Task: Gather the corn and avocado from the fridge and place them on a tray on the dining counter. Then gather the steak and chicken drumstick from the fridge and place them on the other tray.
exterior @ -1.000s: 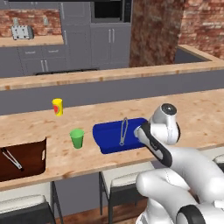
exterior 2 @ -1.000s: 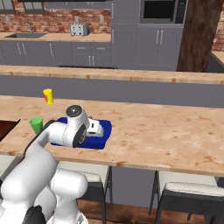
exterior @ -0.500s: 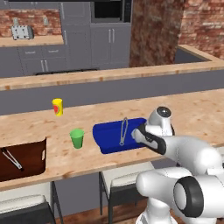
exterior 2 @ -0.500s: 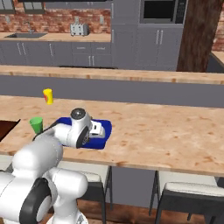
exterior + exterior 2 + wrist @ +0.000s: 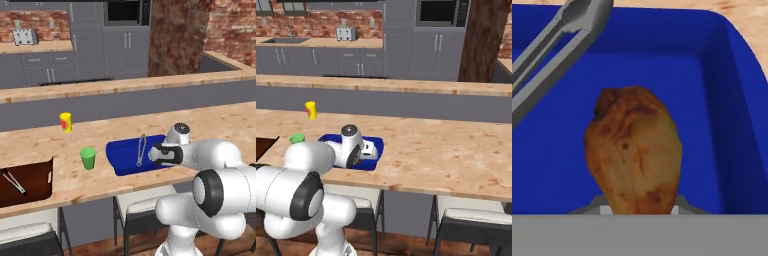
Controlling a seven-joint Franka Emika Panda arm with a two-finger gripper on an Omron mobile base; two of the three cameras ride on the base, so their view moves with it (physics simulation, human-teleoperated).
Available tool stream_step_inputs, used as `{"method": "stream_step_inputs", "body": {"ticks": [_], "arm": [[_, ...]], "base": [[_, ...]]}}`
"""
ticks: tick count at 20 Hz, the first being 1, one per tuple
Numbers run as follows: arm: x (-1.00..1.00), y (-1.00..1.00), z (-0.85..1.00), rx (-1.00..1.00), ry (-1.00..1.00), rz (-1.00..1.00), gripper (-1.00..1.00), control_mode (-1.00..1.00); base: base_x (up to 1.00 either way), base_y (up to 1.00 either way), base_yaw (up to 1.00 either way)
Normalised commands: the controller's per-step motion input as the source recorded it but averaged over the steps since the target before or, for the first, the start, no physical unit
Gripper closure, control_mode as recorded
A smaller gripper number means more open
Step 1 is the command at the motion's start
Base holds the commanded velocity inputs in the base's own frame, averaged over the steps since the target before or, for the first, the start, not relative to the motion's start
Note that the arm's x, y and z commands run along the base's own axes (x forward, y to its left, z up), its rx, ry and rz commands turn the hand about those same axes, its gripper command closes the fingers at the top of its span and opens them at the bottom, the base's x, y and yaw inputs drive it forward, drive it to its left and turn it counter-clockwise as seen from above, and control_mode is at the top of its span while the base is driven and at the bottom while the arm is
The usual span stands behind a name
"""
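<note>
Change since a second ago: the arm has folded lower over the blue tray [image 5: 123,159], its elbow bulking larger in the foreground of both base views; the things on the counter have not moved.
Arm pose: the white arm reaches forward from the base, forearm roughly level, wrist bent so the hand points down into the tray's near right part.
Gripper: the gripper [image 5: 637,210] is clamped on the chicken drumstick [image 5: 633,152]; in the hand view the drumstick rises from between the fingertips.
Chicken drumstick: golden brown, fat end away from the fingers, over the tray's blue floor; whether it touches the floor I cannot tell.
Blue tray: sits on the dining counter [image 5: 210,120] near its front edge; grey tongs [image 5: 141,150] lie in it, left of the hand.
Brown tray: a dark brown tray [image 5: 35,182] at the counter's left end holds a second pair of tongs [image 5: 13,181].
Other things: a green cup [image 5: 88,158] stands between the two trays; a yellow container [image 5: 65,122] stands farther back.
</note>
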Motion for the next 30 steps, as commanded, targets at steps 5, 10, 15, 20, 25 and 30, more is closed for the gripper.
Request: {"method": "stream_step_inputs", "body": {"ticks": [5,10,15,20,25,30], "arm": [[0.24,0.0,-0.21,0.0,0.06,0.01,1.0,-1.0],[0.09,-0.03,-0.06,0.0,0.03,0.01,1.0,-1.0],[0.0,-0.02,-0.01,0.0,0.0,0.0,1.0,-1.0],[0.01,0.0,-0.01,0.0,0.0,0.0,-1.0,-1.0],[-0.06,0.0,0.08,0.0,0.0,0.0,-1.0,-1.0],[-0.45,0.0,0.35,0.0,-0.01,0.0,-1.0,-1.0]], "base": [[0.0,0.0,0.0],[0.0,0.0,0.0],[0.0,0.0,0.0],[0.0,0.0,0.0],[0.0,0.0,0.0],[0.0,0.0,0.0]]}}
